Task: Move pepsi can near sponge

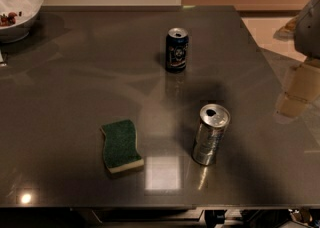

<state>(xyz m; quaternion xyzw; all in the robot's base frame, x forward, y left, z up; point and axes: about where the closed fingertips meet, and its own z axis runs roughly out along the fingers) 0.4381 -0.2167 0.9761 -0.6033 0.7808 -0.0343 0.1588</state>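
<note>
The pepsi can is dark navy with a silver top and stands upright at the back middle of the dark grey table. The sponge has a green top over a pale yellow base and lies flat near the front, left of centre. My gripper shows as a pale shape over the table's right edge, hanging from the arm. It is far to the right of the pepsi can and holds nothing that I can see.
A taller shiny silver can stands upright front right, between the sponge and the gripper. A white bowl with some food sits at the back left corner. The table's front edge runs along the bottom.
</note>
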